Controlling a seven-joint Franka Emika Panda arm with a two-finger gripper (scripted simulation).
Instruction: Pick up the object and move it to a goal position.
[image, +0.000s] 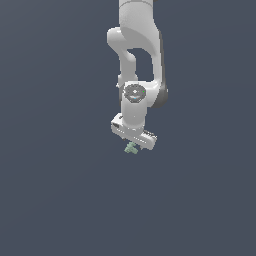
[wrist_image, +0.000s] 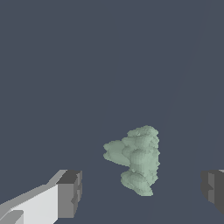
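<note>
Between spread fingers (wrist_image: 69, 194), the object (wrist_image: 136, 161)

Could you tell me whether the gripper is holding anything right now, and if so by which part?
Nothing is held. The gripper is open, its fingers wide apart on either side of the pale green object without touching it.

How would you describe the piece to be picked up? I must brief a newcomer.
Follow the white arm down to its gripper. Just beneath sits the object, a tiny pale green lumpy piece between the open dark fingers. It is the only green thing on the plain grey ground.
</note>
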